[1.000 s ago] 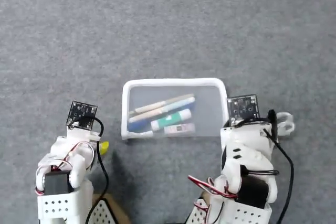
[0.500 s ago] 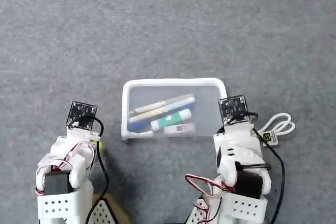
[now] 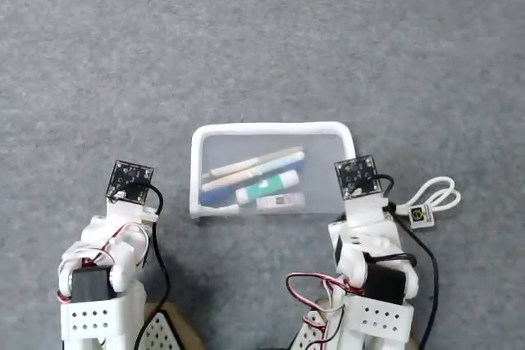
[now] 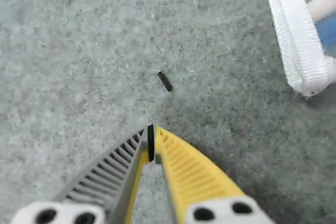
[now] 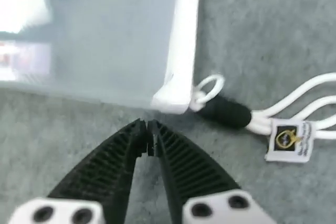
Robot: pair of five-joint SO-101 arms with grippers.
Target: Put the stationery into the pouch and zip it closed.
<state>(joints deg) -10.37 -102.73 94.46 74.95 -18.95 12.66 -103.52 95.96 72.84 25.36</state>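
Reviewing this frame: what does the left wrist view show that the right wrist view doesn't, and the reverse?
Left wrist view, not the right: the left end effector, shut, grey and yellow, and a small dark fleck on the grey table cover. Right wrist view, not the left: the black right end effector, shut, the zipper pull ring, its white cord and a tag. Both: a white-edged corner of the pouch lying on that cover.

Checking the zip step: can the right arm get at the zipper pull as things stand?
Probably yes: the right gripper hangs close beside the zipper pull at the pouch corner, nothing between; its jaws are shut.
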